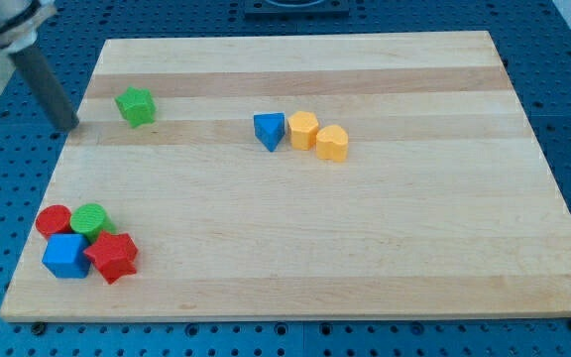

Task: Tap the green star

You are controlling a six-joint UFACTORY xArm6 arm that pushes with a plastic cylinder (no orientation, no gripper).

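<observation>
The green star (136, 106) lies on the wooden board (365, 248) near its upper left corner. My tip (70, 125) is at the board's left edge, a short way to the left of the green star and slightly lower in the view, not touching it. The rod rises from the tip toward the view's upper left corner.
A blue triangular block (270, 130), a yellow hexagonal block (303, 130) and a yellow block (332, 144) sit in a row at the upper middle. At the lower left cluster a red cylinder (54, 220), a green cylinder (90, 219), a blue cube (65, 256) and a red star (113, 257).
</observation>
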